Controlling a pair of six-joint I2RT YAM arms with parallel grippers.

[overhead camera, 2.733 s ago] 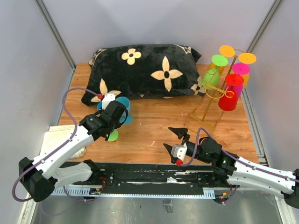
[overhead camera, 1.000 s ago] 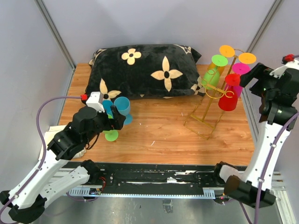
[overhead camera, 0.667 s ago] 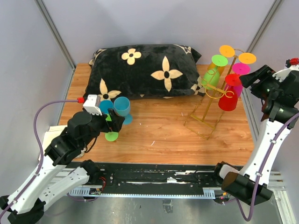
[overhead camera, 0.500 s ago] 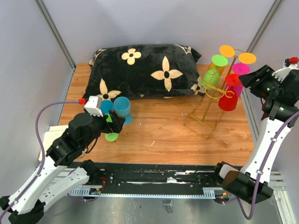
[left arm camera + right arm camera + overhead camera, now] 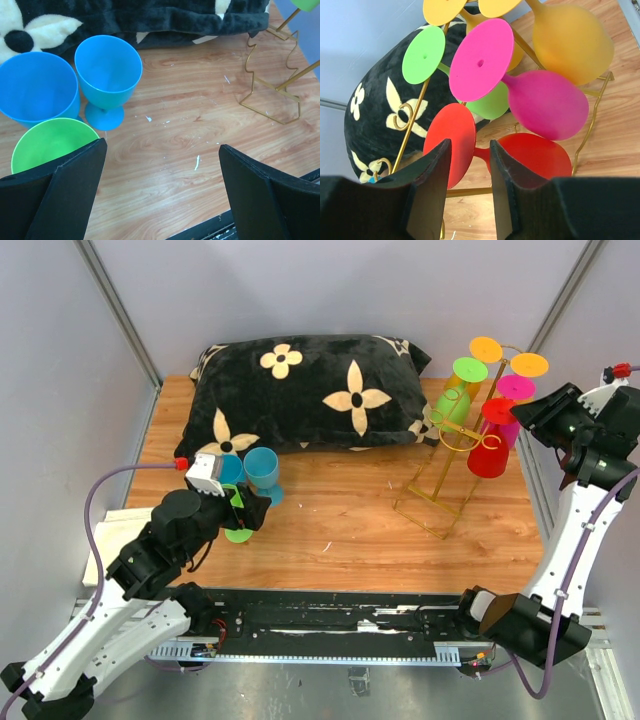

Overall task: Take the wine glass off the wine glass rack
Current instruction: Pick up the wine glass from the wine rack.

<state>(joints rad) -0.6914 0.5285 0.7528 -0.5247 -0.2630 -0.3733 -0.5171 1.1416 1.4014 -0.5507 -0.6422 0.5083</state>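
- The scene is a wooden table [image 5: 340, 530] with grey walls around it. A black pillow [image 5: 310, 390] with pale flowers lies at the upper middle of the top view.
- The rack [image 5: 413, 120] stands at the upper right of the top view. Coloured glasses hang on it with the foot up and the bowl down.
- The red glass [image 5: 535, 156] hangs lowest and closest to the right gripper [image 5: 469, 145].
- In the right wrist view, the fingers of this gripper are a little apart and hold nothing. The red stem shows in the gap between them.
- In the top view the gripper is near the red foot but does not touch it.
- I judge the step to be the approach to the red stem.
    - The fingers should go on both sides of the stem, between foot and bowl, and close softly.
    - The foot should then slide out along the hook, not be pulled down.
    - The pink glass [image 5: 540, 105] hangs just beside, and the thin rack may tip.
- The left gripper [image 5: 162, 147] is wide apart and holds nothing. It is over the table near two blue cups [image 5: 107, 75] and a green cup [image 5: 50, 142].
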